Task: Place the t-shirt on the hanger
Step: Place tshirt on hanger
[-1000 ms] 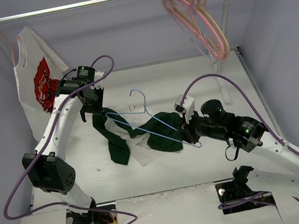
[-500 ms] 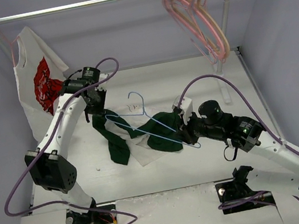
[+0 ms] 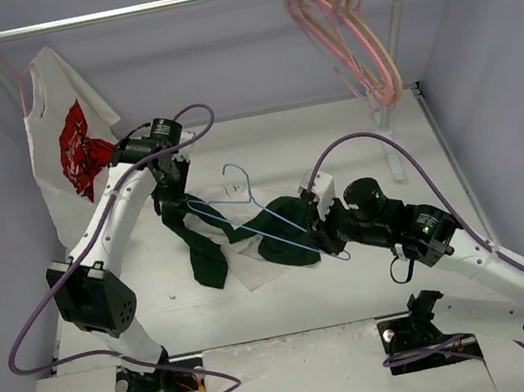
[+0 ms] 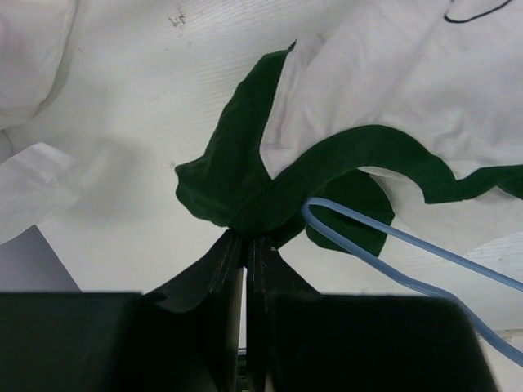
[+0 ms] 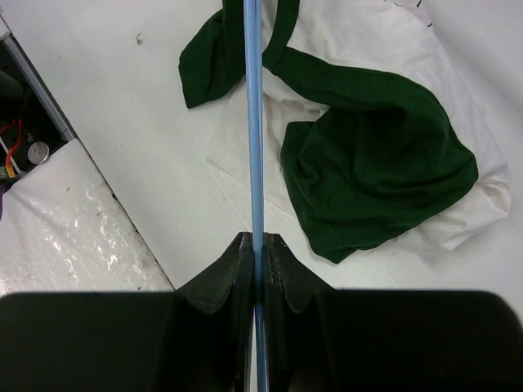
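Two claws are busy, and both are pinching something. The left claw [image 4: 245,238] is pressed tight on the dark green neck edge of the t-shirt [image 5: 372,167]. The right claw [image 5: 256,239] is pressed tight on the thin blue wire of the hanger [image 5: 253,122].

Most of the t-shirt lies in a crumpled heap on the table [image 3: 354,144], in the middle between the two arms. One green sleeve is bunched up near the right claw. The hanger reaches across the top of the heap, from the right claw over to the left claw. Its rounded far end sits just beside the green neck edge that the left claw holds. I cannot tell if that end is inside the neck hole yet.

I think this is the step where the hanger goes into the neck of the shirt. The shirt is not on the hanger yet.

Next, the left claw needs to hold the neck hole open. The right claw needs to slide the blue end in without catching the cloth. The wire is thin and could twist in the grip, so it should go slowly.
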Tool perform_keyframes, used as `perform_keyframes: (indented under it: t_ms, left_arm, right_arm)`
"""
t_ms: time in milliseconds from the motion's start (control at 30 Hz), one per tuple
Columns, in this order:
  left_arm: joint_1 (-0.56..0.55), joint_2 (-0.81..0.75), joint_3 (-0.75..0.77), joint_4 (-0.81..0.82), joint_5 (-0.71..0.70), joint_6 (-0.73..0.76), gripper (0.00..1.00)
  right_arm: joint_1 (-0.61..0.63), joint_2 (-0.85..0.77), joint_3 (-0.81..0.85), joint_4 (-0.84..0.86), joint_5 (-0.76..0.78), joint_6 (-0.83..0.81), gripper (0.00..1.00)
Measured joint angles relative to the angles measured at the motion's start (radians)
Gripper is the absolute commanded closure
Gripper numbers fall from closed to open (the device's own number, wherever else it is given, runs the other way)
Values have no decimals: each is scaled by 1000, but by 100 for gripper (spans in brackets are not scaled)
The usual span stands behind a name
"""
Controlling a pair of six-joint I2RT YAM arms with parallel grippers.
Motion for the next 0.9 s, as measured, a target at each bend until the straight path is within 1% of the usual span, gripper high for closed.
perform_keyframes:
  t_ms: [300,533,667,900]
  left_arm:
    - [-7,0,25,-29,92,8,100]
    - [-11,0,25,-50,124,12,100]
    - [-11,0,37,-63,126,15,100]
    - [-14,2,131,-89,150,24,100]
  right_arm:
    - [46,15,0,21,47,-1,100]
    - [122,11,-2,38,139,-32,100]
    - [167,-3,-29,93,187,-69,100]
    - [234,-14,-163,264,275,-156,100]
